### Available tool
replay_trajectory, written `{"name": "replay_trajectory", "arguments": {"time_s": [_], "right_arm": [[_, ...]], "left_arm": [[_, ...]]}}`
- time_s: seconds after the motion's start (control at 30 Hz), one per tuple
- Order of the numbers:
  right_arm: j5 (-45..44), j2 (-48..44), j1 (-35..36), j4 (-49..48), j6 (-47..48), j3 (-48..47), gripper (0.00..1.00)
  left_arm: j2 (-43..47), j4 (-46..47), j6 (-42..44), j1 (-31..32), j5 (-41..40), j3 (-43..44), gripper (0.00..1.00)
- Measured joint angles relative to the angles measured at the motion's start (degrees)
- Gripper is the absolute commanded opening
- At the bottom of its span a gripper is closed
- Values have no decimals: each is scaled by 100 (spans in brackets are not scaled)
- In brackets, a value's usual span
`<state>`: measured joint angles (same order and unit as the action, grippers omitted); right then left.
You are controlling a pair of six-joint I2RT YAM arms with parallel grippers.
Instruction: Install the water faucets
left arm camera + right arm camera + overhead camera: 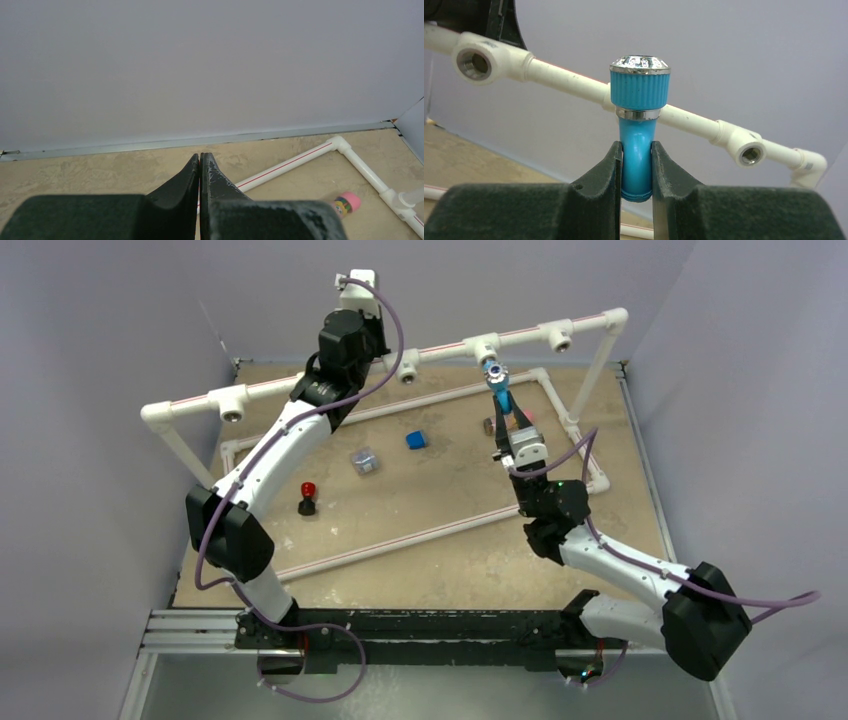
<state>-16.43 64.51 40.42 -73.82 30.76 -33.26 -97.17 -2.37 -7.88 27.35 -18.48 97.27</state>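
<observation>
The sandy worktop (pixel 450 490) carries a white pipe frame (pixel 400 540), whose raised rail (pixel 525 335) crosses the upper part of the overhead view with threaded sockets facing forward. The left arm reaches to the upper middle of that view, and the left tool (pixel 200 156) is closed on nothing, pointing at the bare wall; the right tool (pixel 636 147), right of centre, is clamped on the bent spout of the light-blue water faucet (pixel 639 100), whose ribbed knob with a shiny cap stands in front of the rail's second fitting (pixel 487 344) from the right. Whether the faucet's threaded stem sits inside that fitting cannot be told, since the knob hides it in the wrist view.

The step in hand looks like seating and screwing the faucet into the second fitting from the right. Doing it well would mean keeping the stem square to the fitting's axis, pressing in only lightly while turning, and backing off to realign if it binds; a tilted start would likely cross the threads. The grip on the smooth curved spout may slip under twist, so short turns seem wiser; open sockets (pixel 474 62) show on either side.
</observation>
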Motion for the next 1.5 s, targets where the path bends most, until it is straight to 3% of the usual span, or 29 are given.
{"name": "replay_trajectory", "arguments": {"time_s": [0.27,0.7,1.5], "right_arm": [[466,-7,-70,337,1213,-52,0],[1062,-192,-348,1005,1919,-160,0],[522,63,-444,391,-531,-216,0]], "left_arm": [[0,31,0,-35,4,-4,0],[0,151,-4,-55,20,-50,0],[0,186,-7,-81,17,-52,0]]}}
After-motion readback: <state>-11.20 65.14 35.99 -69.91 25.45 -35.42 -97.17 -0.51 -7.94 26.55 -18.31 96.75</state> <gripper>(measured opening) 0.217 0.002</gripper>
